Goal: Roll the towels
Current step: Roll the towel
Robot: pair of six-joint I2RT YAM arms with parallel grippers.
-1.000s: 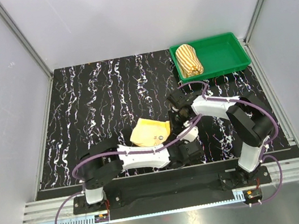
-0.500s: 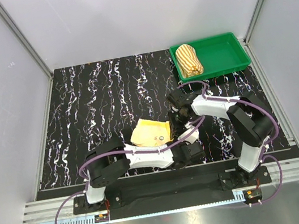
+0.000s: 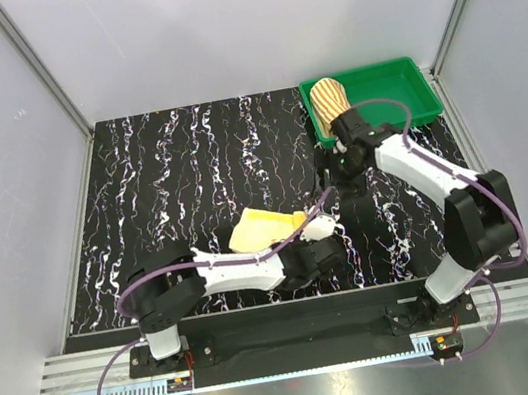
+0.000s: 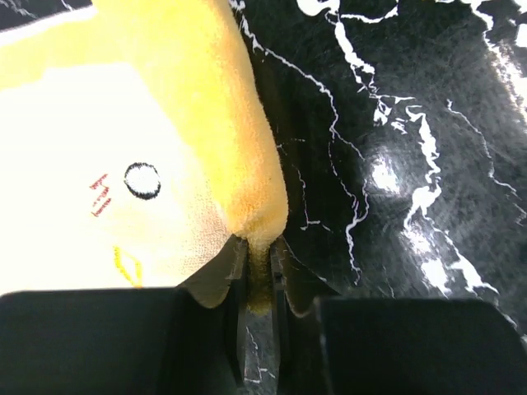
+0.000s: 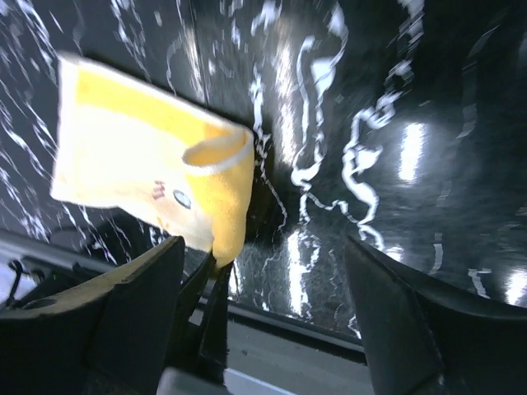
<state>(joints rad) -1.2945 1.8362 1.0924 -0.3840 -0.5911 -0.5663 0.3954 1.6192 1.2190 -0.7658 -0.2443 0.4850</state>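
The yellow towel (image 3: 261, 228) lies near the front of the table, partly folded, with its right edge lifted. My left gripper (image 3: 303, 232) is shut on that folded edge; in the left wrist view the yellow towel (image 4: 165, 156) runs down into the closed left gripper (image 4: 259, 276). The striped towel (image 3: 329, 97) sits rolled in the green tray, partly behind my right arm. My right gripper (image 3: 333, 174) hangs open and empty between tray and yellow towel. From the right wrist the yellow towel (image 5: 136, 156) shows well beyond the open right gripper (image 5: 272, 317).
The green tray (image 3: 394, 95) stands at the back right corner. The black marbled tabletop (image 3: 170, 183) stretches to the left and back. Grey walls close in three sides, and a metal rail (image 3: 298, 339) runs along the near edge.
My right gripper opened, let go of the yellow towel and drew back toward the tray. My left gripper closed on the towel's right edge and stayed nearly in place.
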